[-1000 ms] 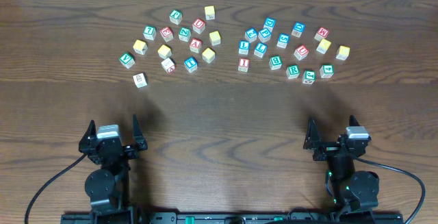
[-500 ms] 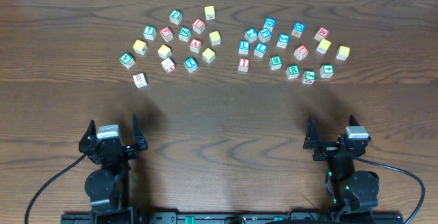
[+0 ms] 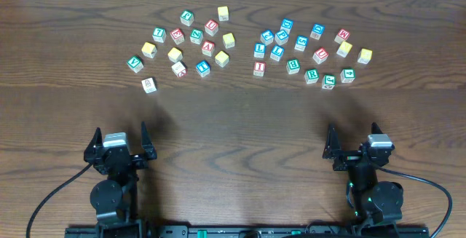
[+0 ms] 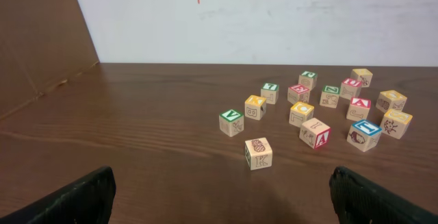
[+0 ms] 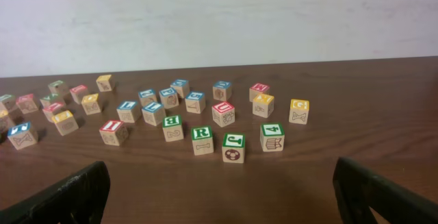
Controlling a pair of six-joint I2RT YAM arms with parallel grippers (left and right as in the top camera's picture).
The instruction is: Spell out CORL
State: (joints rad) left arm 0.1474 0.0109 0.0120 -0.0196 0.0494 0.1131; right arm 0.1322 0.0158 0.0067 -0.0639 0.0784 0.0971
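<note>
Many small wooden letter cubes lie in two loose groups at the far side of the table. The green R cube (image 3: 312, 75) sits at the near edge of the right group and shows in the right wrist view (image 5: 201, 140). A blue L cube (image 3: 276, 52) lies in the same group beside a second blue L (image 3: 259, 49). Yellow-topped cubes lie in both groups, such as one on the left (image 3: 175, 54) and one on the right (image 3: 344, 49); I cannot read their letters. My left gripper (image 3: 121, 130) (image 4: 222, 203) and right gripper (image 3: 353, 133) (image 5: 222, 200) are open and empty, near the front edge, far from the cubes.
Red-lettered cubes are mixed in, such as one (image 3: 208, 46) on the left and one (image 3: 320, 54) on the right. A lone pale K cube (image 3: 149, 84) (image 4: 258, 153) lies nearest my left gripper. Bare dark wood (image 3: 233, 129) lies between the cubes and the grippers. A white wall (image 4: 274, 18) stands behind.
</note>
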